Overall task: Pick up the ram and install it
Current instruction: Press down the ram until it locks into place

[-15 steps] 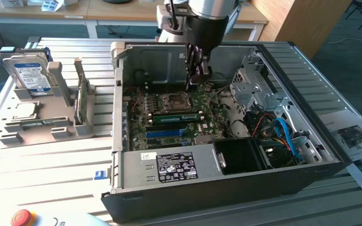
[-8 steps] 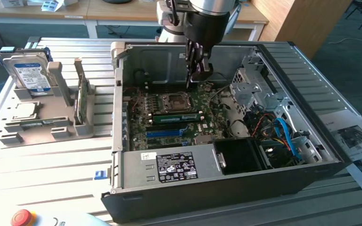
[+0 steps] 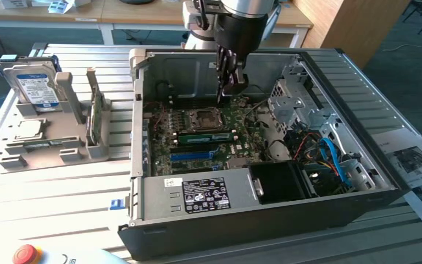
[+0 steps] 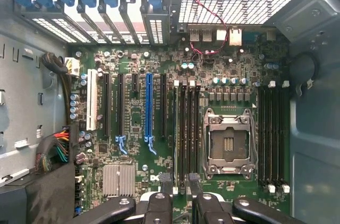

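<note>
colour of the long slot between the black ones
Blue: the long plastic expansion slot, clearest in the wrist view.

One computer case (image 3: pixel 270 223) is counted on the bench (image 3: pixel 50 190), with one motherboard (image 4: pixel 159 75) inside. One processor socket (image 4: pixel 227 144), one blue slot (image 4: pixel 148 104) and one white slot (image 4: pixel 92 99) are seen on it. One hard drive (image 3: pixel 37 88), one ram (image 3: pixel 95 118) and one processor chip (image 3: pixel 28 129) are counted in one grey holder (image 3: pixel 46 157).
</note>
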`<state>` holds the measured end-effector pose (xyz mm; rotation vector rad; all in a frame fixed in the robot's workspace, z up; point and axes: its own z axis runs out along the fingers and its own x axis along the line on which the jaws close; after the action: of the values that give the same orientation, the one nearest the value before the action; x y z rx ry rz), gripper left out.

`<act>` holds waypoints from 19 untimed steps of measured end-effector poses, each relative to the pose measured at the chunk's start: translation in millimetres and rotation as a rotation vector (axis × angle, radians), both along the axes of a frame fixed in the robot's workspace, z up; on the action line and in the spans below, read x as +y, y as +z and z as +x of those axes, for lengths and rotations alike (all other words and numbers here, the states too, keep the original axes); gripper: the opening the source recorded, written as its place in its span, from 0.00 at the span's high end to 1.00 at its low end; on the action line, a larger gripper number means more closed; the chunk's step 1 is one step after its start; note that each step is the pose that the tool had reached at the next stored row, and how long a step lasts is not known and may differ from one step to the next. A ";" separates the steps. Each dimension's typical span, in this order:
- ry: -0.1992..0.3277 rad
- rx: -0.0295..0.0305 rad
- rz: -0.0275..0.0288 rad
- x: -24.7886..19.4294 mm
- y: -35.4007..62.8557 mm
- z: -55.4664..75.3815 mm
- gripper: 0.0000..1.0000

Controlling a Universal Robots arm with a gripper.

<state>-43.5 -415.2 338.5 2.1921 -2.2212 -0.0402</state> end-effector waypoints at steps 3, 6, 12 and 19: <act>0.000 0.0000 0.0000 0.0 0.0 0.0 0.76; 0.000 0.0000 0.0000 0.0 0.0 0.0 0.89; 0.000 0.0000 0.0000 0.0 0.0 0.0 0.89; 0.000 0.0000 0.0000 0.0 0.0 8.1 0.89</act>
<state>-35.4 -415.2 338.5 2.1920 -2.2212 -0.0402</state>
